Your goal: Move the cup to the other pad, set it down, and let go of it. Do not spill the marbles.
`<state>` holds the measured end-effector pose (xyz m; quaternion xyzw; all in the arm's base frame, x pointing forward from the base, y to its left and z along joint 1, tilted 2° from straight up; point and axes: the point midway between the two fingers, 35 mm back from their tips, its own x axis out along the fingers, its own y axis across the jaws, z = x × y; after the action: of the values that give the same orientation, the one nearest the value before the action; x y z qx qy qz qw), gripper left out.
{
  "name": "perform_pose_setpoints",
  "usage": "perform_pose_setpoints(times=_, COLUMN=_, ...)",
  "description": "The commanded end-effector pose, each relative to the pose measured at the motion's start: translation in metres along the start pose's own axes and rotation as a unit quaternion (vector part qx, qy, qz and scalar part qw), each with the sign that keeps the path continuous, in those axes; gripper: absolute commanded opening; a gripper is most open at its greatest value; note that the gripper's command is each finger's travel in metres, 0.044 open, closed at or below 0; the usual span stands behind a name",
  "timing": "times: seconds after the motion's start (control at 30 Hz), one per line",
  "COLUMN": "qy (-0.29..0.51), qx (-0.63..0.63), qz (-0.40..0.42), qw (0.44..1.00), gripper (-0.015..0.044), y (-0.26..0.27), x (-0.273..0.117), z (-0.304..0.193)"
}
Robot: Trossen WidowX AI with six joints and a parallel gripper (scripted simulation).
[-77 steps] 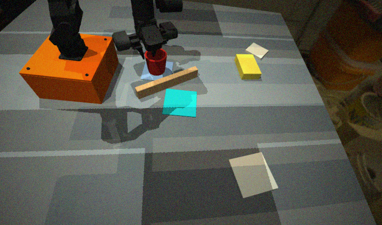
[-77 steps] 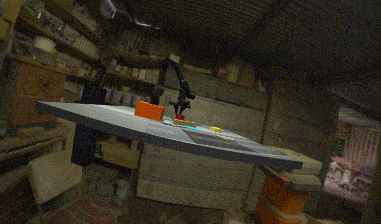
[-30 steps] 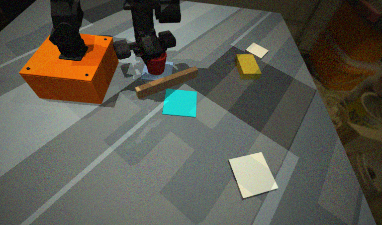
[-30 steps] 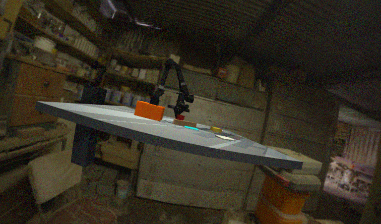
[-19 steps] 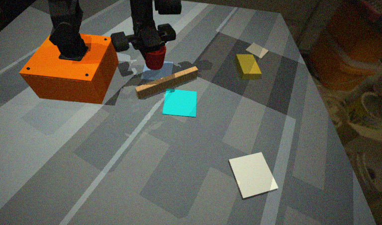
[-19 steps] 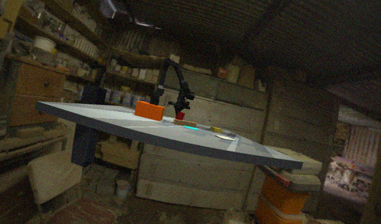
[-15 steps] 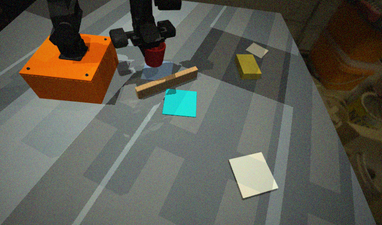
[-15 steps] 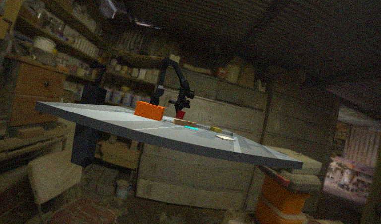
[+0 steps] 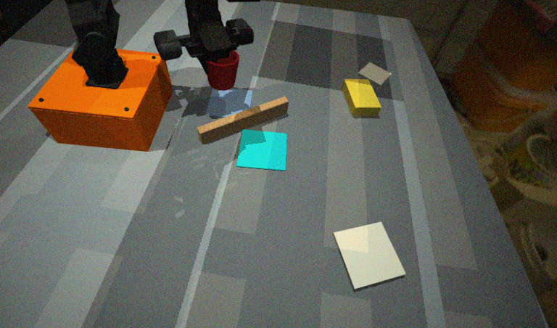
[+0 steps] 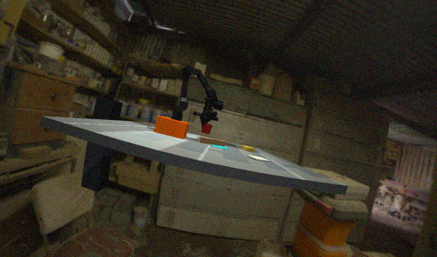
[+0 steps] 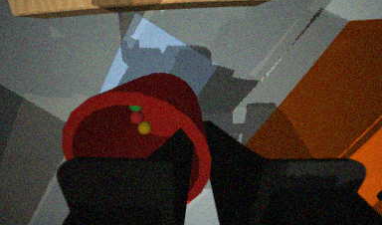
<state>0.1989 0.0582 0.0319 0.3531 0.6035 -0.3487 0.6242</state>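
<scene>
Gripper (image 11: 196, 135): clenched on the wall of the red cup (image 9: 222, 73), one finger inside the rim, the other outside.
Cup position: hangs below the gripper, upright or nearly so, raised off the table (image 9: 122, 226); in the exterior view the cup (image 10: 206, 128) shows air beneath it.
Below the cup: the pale blue pad (image 9: 229, 102), partly shadowed.
Marbles: a green marble (image 11: 135, 108), a red marble (image 11: 137, 117) and a yellow marble (image 11: 144, 128) lie together at the cup's bottom.
Wooden bar (image 9: 243, 120): lies on the table between the pale blue pad and the cyan pad (image 9: 262, 149).
Orange base block (image 9: 102, 99): beside the cup, carrying the arm.
Elsewhere: a yellow block (image 9: 361, 96) and a cream sheet (image 9: 368, 254), well apart from the cup.
</scene>
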Motion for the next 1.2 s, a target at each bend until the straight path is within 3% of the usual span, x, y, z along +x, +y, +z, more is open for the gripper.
perform_pose_setpoints(times=0.0, qy=-0.003, qx=0.003, qz=0.004, qw=1.000, gripper=0.0000, y=0.000, x=-0.003, z=0.000)
perform_pose_setpoints(times=1.17, qy=-0.003, qx=0.002, qz=0.003, qw=1.000, gripper=0.0000, y=0.003, x=-0.002, z=0.025)
